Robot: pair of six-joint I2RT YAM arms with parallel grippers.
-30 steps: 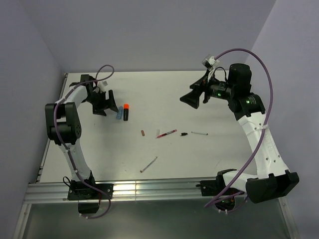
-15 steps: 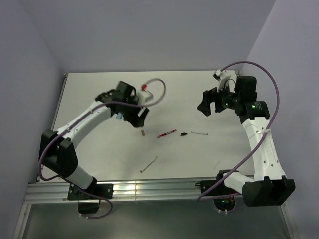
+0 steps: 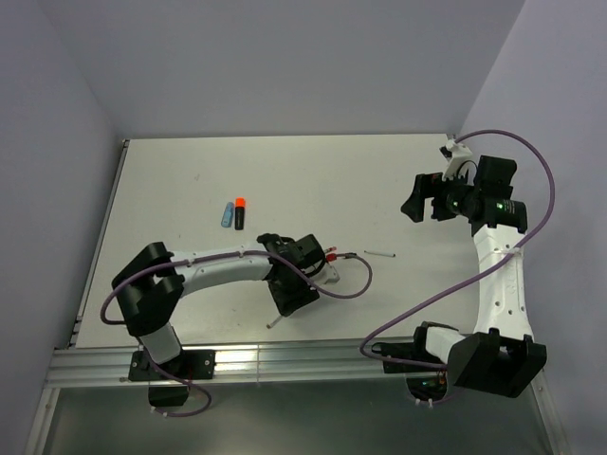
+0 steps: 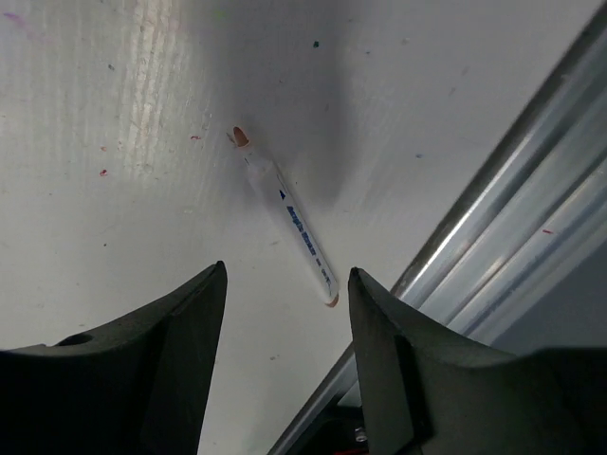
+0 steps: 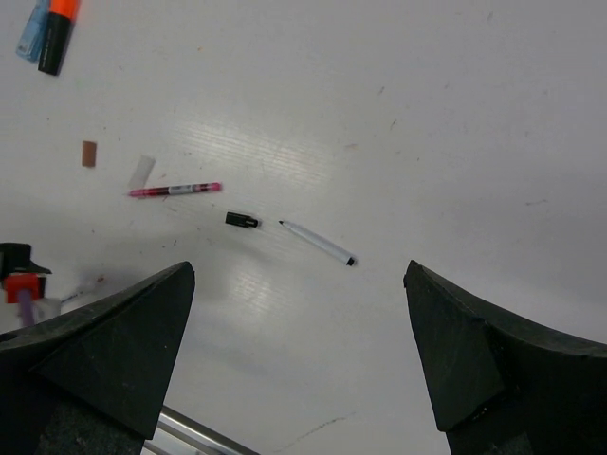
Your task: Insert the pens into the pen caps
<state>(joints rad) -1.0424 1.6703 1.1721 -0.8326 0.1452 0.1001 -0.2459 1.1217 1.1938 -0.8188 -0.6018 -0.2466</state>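
My left end effector [image 4: 286, 275] hovered spread above the slim grey pen [image 4: 285, 213] on the tabletop [image 4: 114, 142]. My right end effector [image 5: 299, 270] stood spread, empty.

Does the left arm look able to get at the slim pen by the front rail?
Probably yes: the left gripper hangs over the slim pen, jaws apart and wider than it, nothing between; the rail beside it could crowd one jaw.
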